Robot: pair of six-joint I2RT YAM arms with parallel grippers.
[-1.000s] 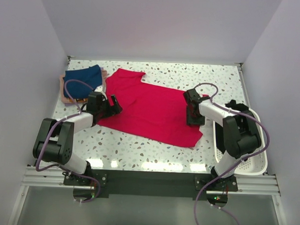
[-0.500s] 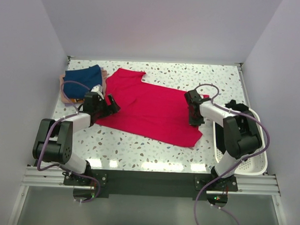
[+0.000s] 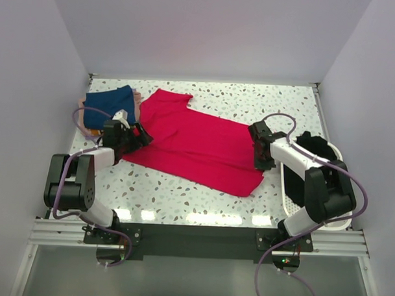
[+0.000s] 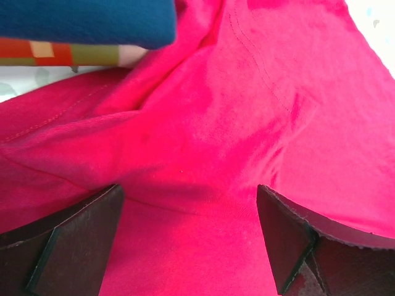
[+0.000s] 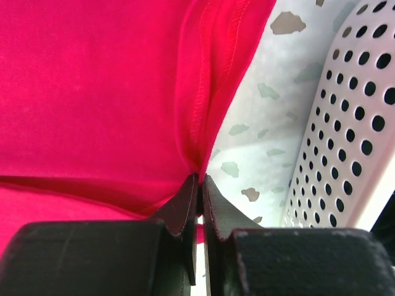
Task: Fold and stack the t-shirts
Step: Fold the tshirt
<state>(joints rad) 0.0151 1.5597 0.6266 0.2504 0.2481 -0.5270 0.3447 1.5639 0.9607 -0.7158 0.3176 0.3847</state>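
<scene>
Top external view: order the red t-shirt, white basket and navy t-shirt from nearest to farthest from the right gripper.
1. Red t-shirt, mid-table: pinched by the right gripper.
2. White basket: just to its right.
3. Navy t-shirt: far-left corner.

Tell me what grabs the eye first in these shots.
A crimson t-shirt sprawls across the middle of the speckled table. At its right edge, the right gripper is pinched shut on the hem, beside a white perforated basket. The left gripper gapes open over the shirt's opposite end, near a folded navy tee.
</scene>
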